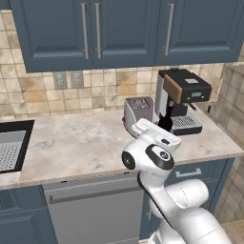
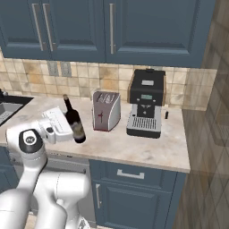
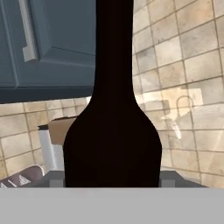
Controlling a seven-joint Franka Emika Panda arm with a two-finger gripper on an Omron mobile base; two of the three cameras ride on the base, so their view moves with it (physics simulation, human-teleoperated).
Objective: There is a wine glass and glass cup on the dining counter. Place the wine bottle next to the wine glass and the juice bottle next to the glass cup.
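Filling the middle of the hand view, the wine bottle (image 3: 113, 131) is standing dark and close against the lens, its long neck rising past the top edge, with blue cabinet doors to its left and tan wall tiles to its right. Just beside its body on either side, the gripper's grey fingers (image 3: 56, 179) are pressing in, spread wide, and are gripping the bottle just below its shoulder. Seen from the right base view, the gripper (image 2: 67, 129) is reaching in from the left and is holding the wine bottle (image 2: 74, 120) upright, though whether the bottle's base is touching the wall counter (image 2: 147, 145) is hard to tell. Going rightward along that counter, the toaster (image 2: 106, 111) is sitting just beside the bottle, and the coffee machine (image 2: 145, 103) is standing near the toaster on its right, against the tiled wall. From the left base view, the sink (image 1: 12, 147) is lying at the far left, well apart from the toaster (image 1: 138, 110), while the arm's white links are covering the bottle's lower part.
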